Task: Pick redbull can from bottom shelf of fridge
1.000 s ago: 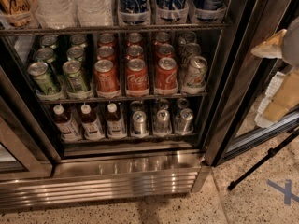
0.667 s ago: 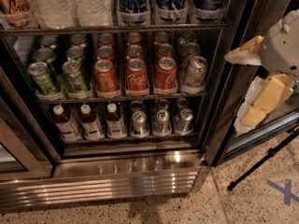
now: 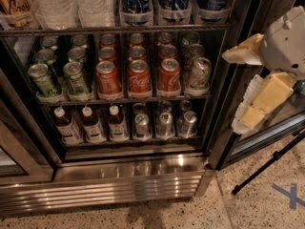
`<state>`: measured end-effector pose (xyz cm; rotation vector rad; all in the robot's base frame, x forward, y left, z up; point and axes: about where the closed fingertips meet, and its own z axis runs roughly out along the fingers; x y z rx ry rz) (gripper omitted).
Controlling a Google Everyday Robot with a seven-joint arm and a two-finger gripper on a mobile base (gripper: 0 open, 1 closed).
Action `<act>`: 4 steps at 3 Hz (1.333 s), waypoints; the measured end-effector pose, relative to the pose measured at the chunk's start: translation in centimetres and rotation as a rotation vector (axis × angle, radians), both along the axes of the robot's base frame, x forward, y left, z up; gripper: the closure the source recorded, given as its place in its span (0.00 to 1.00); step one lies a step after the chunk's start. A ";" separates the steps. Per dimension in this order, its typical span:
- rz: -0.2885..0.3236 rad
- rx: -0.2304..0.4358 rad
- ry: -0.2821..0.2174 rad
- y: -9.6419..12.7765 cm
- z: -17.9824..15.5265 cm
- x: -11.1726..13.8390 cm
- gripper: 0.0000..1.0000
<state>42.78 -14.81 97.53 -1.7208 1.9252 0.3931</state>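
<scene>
I see through a single camera, set in front of the fridge [image 3: 119, 165] and higher than its lower racks. It looks forward and steeply down, and the fridge uprights lean inward toward the bottom. The camera stands near. It takes in only the foot of the top bottle row, the two racks beneath, the ribbed base grille [image 3: 119, 189] and a strip of speckled floor [image 3: 167, 218]. The bottom shelf [image 3: 119, 142] lies a little below mid-frame. My gripper [image 3: 234, 89] enters from the right edge, nearer the lens than the racks, with its fingers spread apart.
</scene>
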 end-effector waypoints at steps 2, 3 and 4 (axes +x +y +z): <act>0.014 0.046 0.057 1.1 -3.5 -0.6 0.00; 0.052 0.102 0.106 3.5 -6.5 -1.4 0.00; 0.069 0.107 0.135 4.8 -8.1 -2.2 0.00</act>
